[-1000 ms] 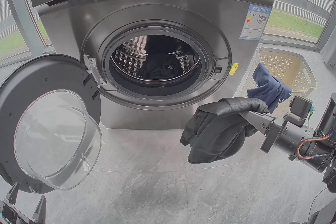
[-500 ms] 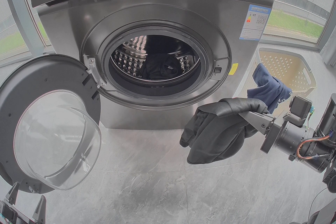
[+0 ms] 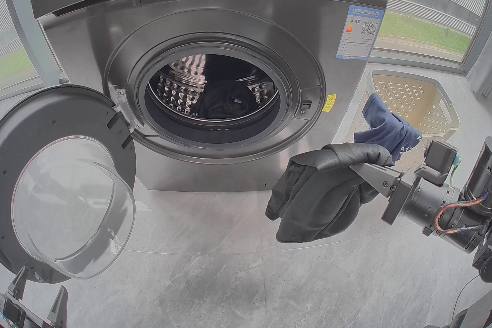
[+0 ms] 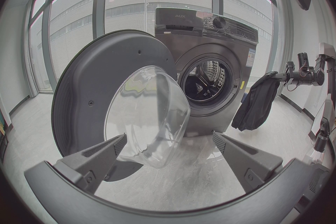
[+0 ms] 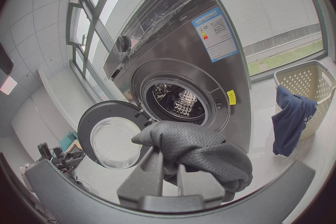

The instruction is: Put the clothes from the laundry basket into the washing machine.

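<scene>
Camera view shifted; washing machine (image 3: 215,11) now sits farther left. Right gripper (image 3: 360,169), unmoved mid-right, pinches dark grey garment (image 3: 318,196) hanging lower right of open drum (image 3: 212,88). Left gripper (image 3: 38,287) spread, lower left.

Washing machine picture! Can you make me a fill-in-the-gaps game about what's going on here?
1. The door of the washing machine stands ____.
2. The right hand grips a dark grey garment, while the left hand holds ____.
3. The draped garment on the rim of the laundry basket is coloured ____.

Missing words: open; nothing; blue.
</scene>
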You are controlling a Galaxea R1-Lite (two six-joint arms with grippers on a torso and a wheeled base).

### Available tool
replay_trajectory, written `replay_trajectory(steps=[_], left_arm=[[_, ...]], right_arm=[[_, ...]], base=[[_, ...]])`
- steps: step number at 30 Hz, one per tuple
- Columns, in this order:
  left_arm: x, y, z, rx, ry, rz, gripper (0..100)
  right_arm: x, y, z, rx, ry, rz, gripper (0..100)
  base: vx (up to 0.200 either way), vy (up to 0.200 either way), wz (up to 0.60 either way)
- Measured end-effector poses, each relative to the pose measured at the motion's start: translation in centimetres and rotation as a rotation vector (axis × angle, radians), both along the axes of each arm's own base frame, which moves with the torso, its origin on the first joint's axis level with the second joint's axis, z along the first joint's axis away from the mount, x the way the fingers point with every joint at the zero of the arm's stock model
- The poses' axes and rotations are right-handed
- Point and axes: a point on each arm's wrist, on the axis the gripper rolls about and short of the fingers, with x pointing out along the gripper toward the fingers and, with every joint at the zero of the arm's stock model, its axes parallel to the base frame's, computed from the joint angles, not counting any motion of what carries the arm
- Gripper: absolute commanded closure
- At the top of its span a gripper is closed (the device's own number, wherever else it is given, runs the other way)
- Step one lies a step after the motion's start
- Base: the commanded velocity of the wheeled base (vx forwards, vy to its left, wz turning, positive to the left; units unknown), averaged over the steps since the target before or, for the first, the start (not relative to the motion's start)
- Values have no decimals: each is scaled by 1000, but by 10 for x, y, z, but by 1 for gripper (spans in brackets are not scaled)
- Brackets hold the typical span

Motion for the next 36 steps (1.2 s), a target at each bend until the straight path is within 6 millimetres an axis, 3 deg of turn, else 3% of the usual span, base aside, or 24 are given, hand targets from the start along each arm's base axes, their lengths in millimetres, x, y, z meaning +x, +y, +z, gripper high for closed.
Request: replay_trajectory(steps=[21,27,36], left_arm=[[0,0,0,0,0,-1,0],[0,0,0,0,0,0,0],[0,0,0,2,0,0,0]], right_arm=[[-1,0,-2,-6,7,2,100],[-1,0,-2,-6,6,3,100],[-1,0,-2,-6,6,3,100]], base=[[0,0,0],[0,200,0],[0,0,0]])
